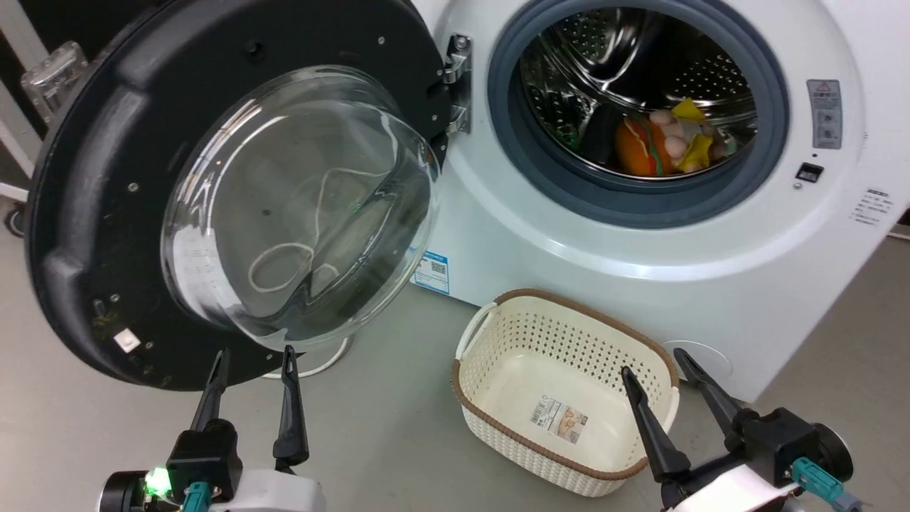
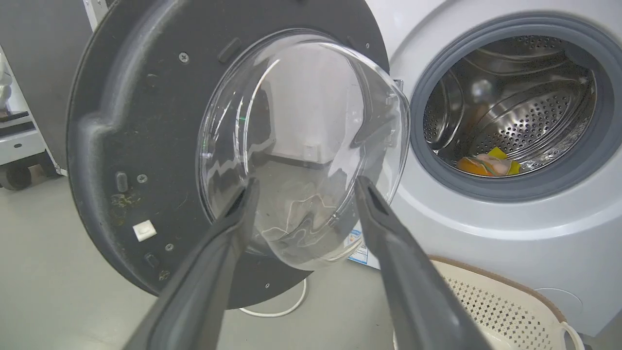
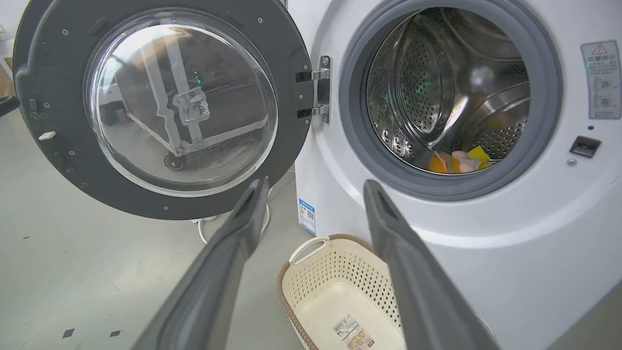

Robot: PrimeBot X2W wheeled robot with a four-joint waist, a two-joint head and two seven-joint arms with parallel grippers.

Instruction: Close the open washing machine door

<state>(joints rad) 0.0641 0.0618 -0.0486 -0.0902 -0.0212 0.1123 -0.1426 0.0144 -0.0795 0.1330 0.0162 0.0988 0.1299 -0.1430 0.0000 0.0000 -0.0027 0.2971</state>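
Note:
The washing machine door (image 1: pixel 106 178) stands swung wide open to the left of the white washer (image 1: pixel 640 270), hanging from its metal hinge (image 1: pixel 458 82). Its clear glass bowl (image 1: pixel 298 206) bulges toward me. The same door (image 2: pixel 141 146) fills the left wrist view, and the door (image 3: pixel 160 107) sits at the upper left of the right wrist view. My left gripper (image 1: pixel 256 352) is open, its tips just below the door's lower rim. My right gripper (image 1: pixel 652 359) is open too, above the basket's right edge. The grey-ringed drum opening (image 1: pixel 640 107) holds several colourful toys (image 1: pixel 668 139).
A cream perforated basket (image 1: pixel 640 370) with a brown rim sits on the grey floor in front of the washer, between my two grippers. A white cable (image 1: pixel 320 366) lies on the floor under the door. A wheeled cart (image 2: pixel 19 141) stands at far left.

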